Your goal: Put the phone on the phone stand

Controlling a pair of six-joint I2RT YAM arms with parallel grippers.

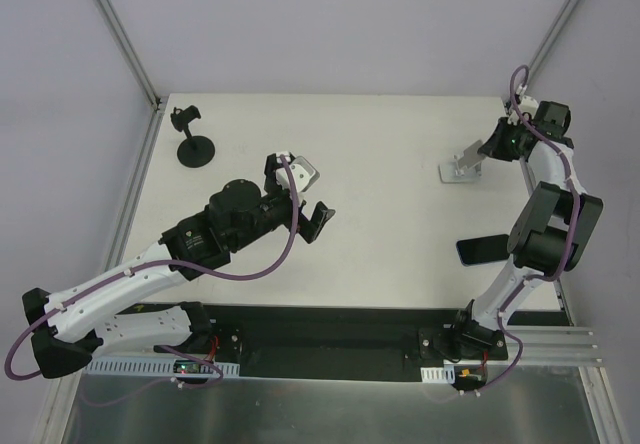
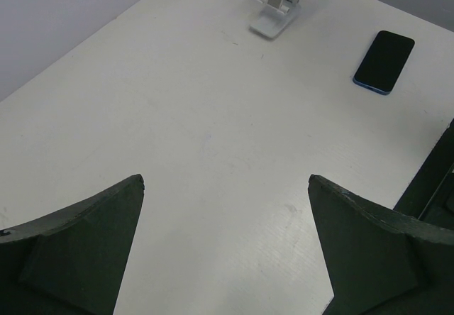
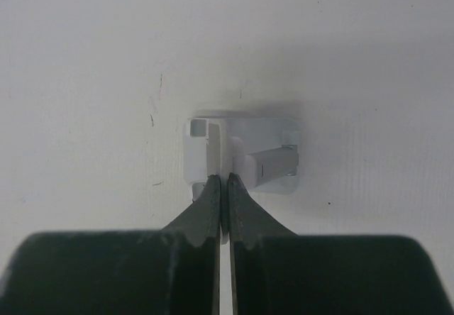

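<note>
The phone [image 1: 480, 250] lies flat and screen up near the table's right front edge, partly under my right arm; the left wrist view shows the phone [image 2: 384, 61] at upper right. The silver-white phone stand [image 1: 460, 168] sits at the table's right rear. My right gripper [image 1: 496, 145] is shut on the thin upright back plate of the phone stand [image 3: 245, 160], fingertips pinching its edge [image 3: 221, 180]. My left gripper [image 1: 298, 192] hovers open over the middle of the table, nothing between its fingers [image 2: 226, 181], with the phone stand [image 2: 277, 13] far ahead of it.
A black round-based pole stand [image 1: 196, 145] with a clamp top stands at the table's back left. The white table [image 1: 390, 254] ends at a black rail along the near edge, where both arm bases sit. Grey walls surround the table.
</note>
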